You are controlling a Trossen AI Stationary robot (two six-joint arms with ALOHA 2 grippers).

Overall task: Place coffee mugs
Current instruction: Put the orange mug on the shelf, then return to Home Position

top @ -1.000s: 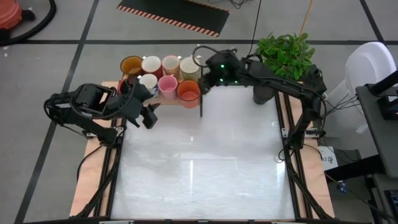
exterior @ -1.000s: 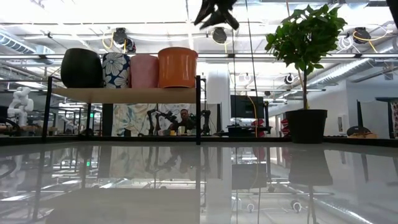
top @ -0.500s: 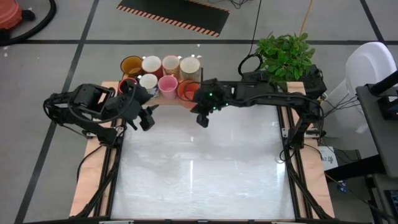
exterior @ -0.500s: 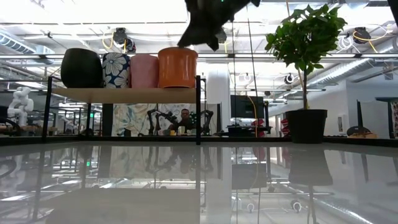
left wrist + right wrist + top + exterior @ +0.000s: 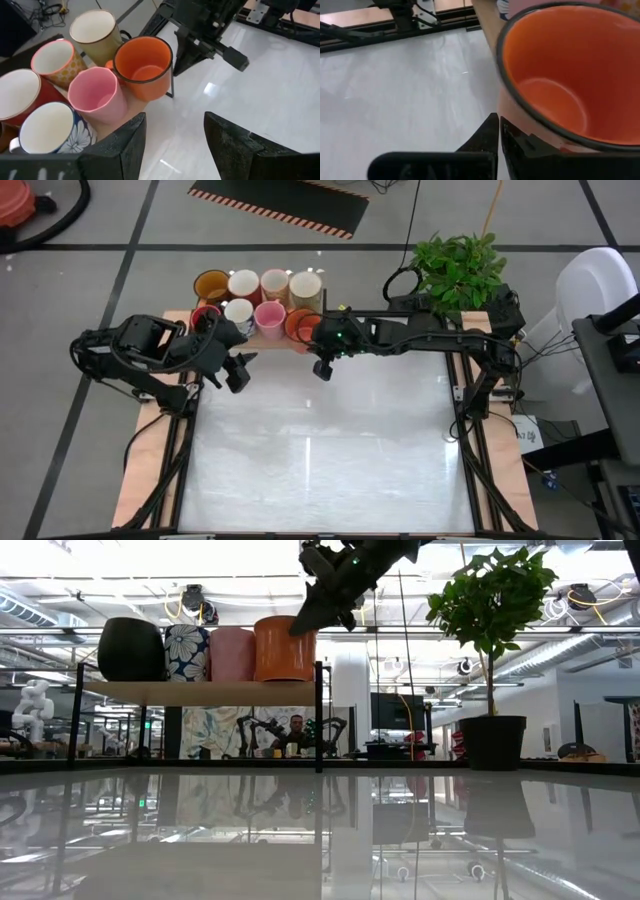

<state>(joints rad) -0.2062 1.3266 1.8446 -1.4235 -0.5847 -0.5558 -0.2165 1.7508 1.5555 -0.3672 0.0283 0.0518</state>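
Because the coffee mugs are glazed ceramic, they handle as rigid, fairly heavy for their size, smooth-sided and liable to chip if knocked against a neighbour. They stand packed together on a raised wooden shelf (image 5: 200,692) at the far left of the tabletop (image 5: 320,450).

Left: the left gripper (image 5: 238,370) hangs high at the near edge of the shelf, its jaws apart with nothing between them. It faces the front row: a white mug with a blue flower print (image 5: 47,131), the pink mug (image 5: 97,100) and the orange mug (image 5: 145,65). Red, patterned and cream mugs stand in the row behind.

Right: the right gripper (image 5: 322,365) reaches across from the right side and sits just beside the orange mug (image 5: 555,75), at its near right. Its fingers (image 5: 487,132) are pressed together, empty, against or just short of the outer wall below the rim; contact cannot be confirmed.

Grip recommendation: take one mug at a time by pinching the rim wall, one finger inside and one outside, on the side free of neighbours. The glaze is slick, so close firmly and lift straight up. No handle stands free enough to plan a hold on it.
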